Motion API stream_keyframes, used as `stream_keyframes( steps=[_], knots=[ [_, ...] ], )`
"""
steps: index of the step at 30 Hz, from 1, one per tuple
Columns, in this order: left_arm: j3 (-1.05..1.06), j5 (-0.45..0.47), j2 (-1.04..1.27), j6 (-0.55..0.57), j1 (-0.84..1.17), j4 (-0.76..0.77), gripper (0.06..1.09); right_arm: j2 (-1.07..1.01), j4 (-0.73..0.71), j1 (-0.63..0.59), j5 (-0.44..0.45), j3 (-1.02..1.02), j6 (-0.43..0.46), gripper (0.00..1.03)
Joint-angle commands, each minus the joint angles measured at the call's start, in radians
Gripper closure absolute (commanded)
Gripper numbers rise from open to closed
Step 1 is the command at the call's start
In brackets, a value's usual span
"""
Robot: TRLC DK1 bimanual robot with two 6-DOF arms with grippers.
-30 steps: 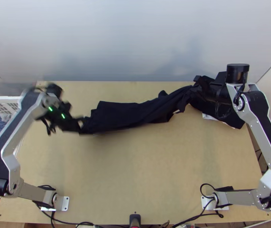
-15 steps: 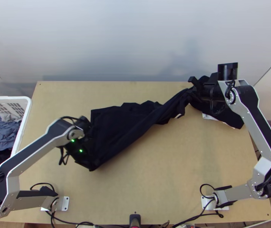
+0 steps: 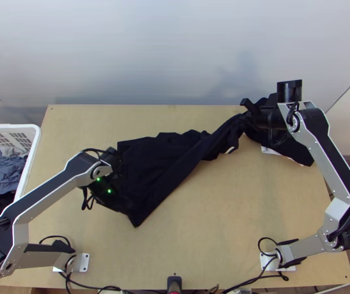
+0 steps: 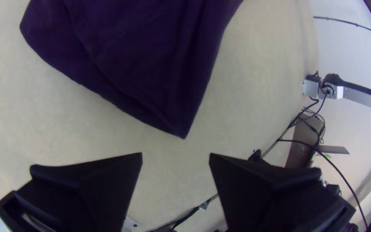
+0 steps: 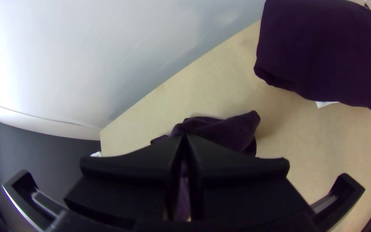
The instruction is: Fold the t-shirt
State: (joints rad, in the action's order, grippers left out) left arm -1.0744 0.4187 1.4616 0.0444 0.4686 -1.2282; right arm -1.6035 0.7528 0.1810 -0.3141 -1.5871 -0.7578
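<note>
The black t-shirt (image 3: 150,166) lies bunched and twisted across the table, wider at its left part and narrowing to a rope-like strip toward the back right. Over its left end is my left gripper (image 3: 110,190). In the left wrist view, my left gripper (image 4: 175,158) stands open, nothing between its fingers, with a corner of the shirt (image 4: 151,77) just beyond. At the back right, my right gripper (image 3: 251,113) is at the strip's far end; in the right wrist view, my right gripper (image 5: 186,138) is shut on bunched shirt fabric (image 5: 232,131).
A dark folded cloth pile (image 3: 300,151) with a white piece under it lies at the table's right, partly beneath the right arm. A white basket (image 3: 37,147) of clothes stands beyond the left edge. A wall (image 3: 175,54) rises behind the table, and cables run along its near edge.
My left gripper came from the back left toward the near side, and the shirt's left part swung nearer and spread wider. The right arm shifted slightly left.
</note>
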Motion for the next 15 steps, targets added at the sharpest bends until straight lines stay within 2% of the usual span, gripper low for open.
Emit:
stream_keyframes(
  steps=[1, 6, 12, 13, 15],
  knots=[
    [-0.058, 0.000, 0.011, -0.003, -0.088, 0.018, 0.10, -0.003, -0.007, 0.002, 0.001, -0.002, 0.003, 1.00],
    [-0.127, 0.035, 0.072, 0.097, -0.194, 0.055, 0.11, -0.003, -0.006, 0.008, 0.001, -0.002, 0.002, 1.00],
    [-0.107, 0.043, 0.097, 0.233, -0.223, 0.105, 0.14, 0.001, -0.007, 0.026, 0.001, -0.001, 0.002, 1.00],
    [-0.091, 0.045, 0.092, 0.241, -0.222, 0.122, 0.23, 0.002, -0.007, 0.028, 0.001, -0.001, 0.002, 1.00],
    [-0.050, 0.045, 0.068, 0.276, -0.211, 0.179, 0.49, 0.002, -0.007, 0.029, 0.001, -0.001, 0.002, 1.00]
  ],
)
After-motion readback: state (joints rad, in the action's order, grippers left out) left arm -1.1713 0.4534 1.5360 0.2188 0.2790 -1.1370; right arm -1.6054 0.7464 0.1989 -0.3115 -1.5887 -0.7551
